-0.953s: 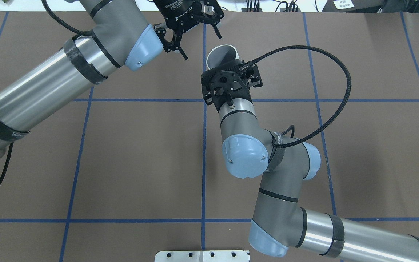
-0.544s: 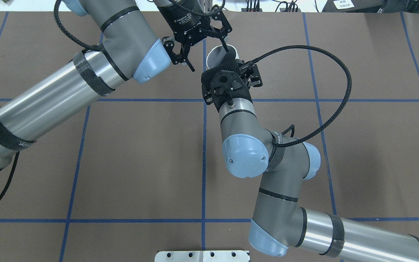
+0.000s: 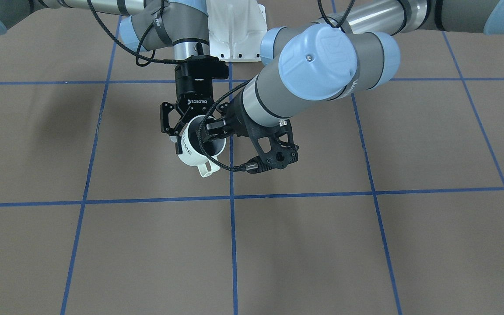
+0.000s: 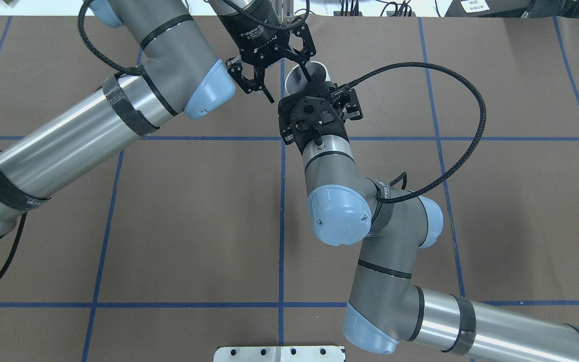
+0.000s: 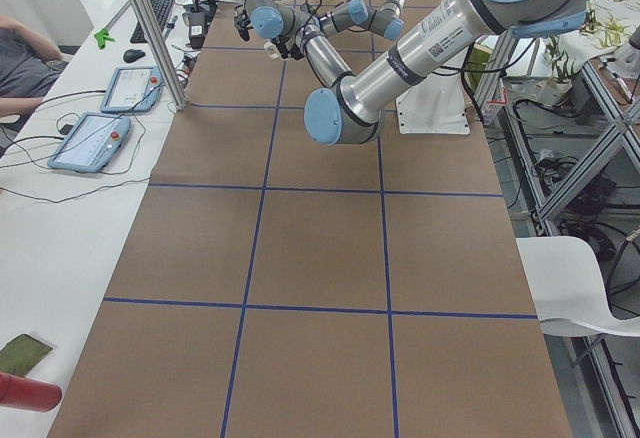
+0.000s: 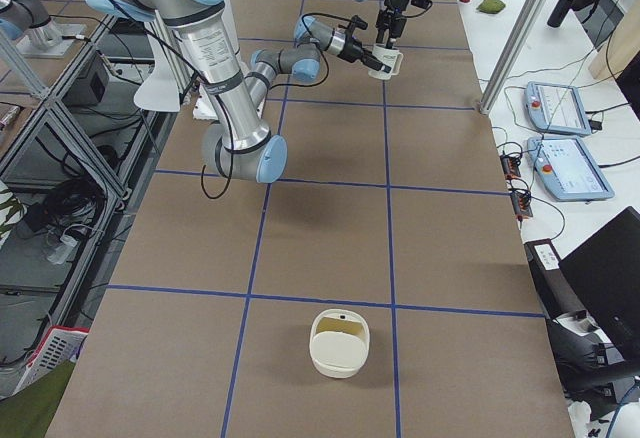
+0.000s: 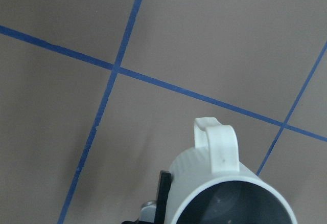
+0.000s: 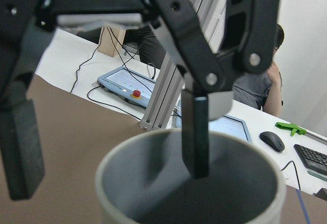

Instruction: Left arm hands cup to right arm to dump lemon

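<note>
The cup [image 3: 188,151] hangs in the air, mouth up, over the table's [image 3: 365,245] mid-line and toward the edge away from the robot. The right gripper [image 3: 194,131] reaches out from the robot's side and seems clenched on its body; nothing else bears it.

The left gripper [image 4: 290,89] is open but starting to close. The right wrist view shows one finger down inside the mouth and the other outside, the wall between them and neither pressing it. The load therefore looks to lie with the right arm, and I judge the hand-over still to be made. The left fingers are arriving, not leaving.

The lemon shows in no view. What can be seen of the grey inside is bare, but the bottom is hidden, so I cannot tell whether it is in there.

A cream tub [image 6: 340,343] stands well apart, near the table's right end. Left to do, by my reading: close the left fingers on the rim, open the right gripper, carry the cup off and tip it.
</note>
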### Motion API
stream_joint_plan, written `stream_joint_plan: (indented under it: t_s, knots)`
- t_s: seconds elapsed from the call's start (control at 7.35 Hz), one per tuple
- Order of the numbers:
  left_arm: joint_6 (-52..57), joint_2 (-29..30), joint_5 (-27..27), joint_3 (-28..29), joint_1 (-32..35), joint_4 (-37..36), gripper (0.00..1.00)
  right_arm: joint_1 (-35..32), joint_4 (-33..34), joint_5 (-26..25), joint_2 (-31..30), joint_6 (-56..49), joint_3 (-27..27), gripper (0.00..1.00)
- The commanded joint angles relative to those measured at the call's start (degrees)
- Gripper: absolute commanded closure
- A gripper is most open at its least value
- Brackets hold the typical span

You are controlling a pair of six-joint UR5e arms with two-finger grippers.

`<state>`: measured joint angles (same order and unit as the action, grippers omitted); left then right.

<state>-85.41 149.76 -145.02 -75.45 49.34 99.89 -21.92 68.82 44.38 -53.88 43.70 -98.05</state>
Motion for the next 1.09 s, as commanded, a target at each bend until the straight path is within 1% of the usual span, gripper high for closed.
stream_joint_plan:
  t_s: [0.0,0.14,0.27,0.82,0.95]
  knots:
    - [0.2,-0.3,0.0,0.3,-0.2,1.3,0.47,-0.1,-0.1,0.4,0.0,0.1,0.0,0.66]
    - [0.2,-0.3,0.0,0.5,-0.2,1.4,0.48,-0.1,-0.1,0.4,0.0,0.1,0.0,0.66]
    - [0.3,-0.7,0.0,0.4,-0.3,1.4,0.53,-0.2,-0.2,0.4,0.0,0.1,0.0,0.66]
    - [0.2,-0.7,0.0,0.3,-0.3,2.2,0.64,-0.5,-0.3,1.1,0.0,0.1,0.0,0.66]
    - [0.1,-0.7,0.0,0.3,-0.4,2.2,0.66,-0.5,-0.3,1.2,0.0,0.1,0.0,0.66]
